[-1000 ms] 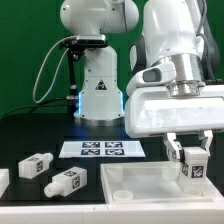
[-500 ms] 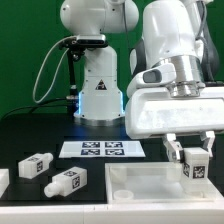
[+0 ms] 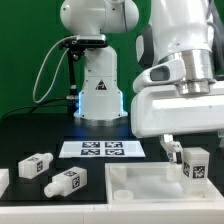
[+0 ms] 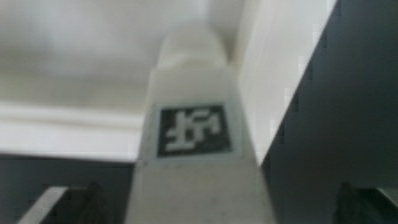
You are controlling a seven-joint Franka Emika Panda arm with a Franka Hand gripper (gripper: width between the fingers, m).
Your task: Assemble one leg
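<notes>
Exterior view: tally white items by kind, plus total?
Small white plastic blocky legs with square tags: 3 (two loose, one leg between the open fingers)
Large flat white square part with raised edges: 1
Thin white marker board: 1
Total: 5, not counting a cropped white piece at the exterior view's left edge.

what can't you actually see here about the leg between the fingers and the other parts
- Exterior view: whether the leg between the fingers touches the flat white part; white on white hides its lower end.
- Wrist view: the leg's tag is blurred, and the leg fills the middle of the frame, hiding what lies under it.
- Exterior view: a white piece at the exterior view's left, cut off by the edge.
</notes>
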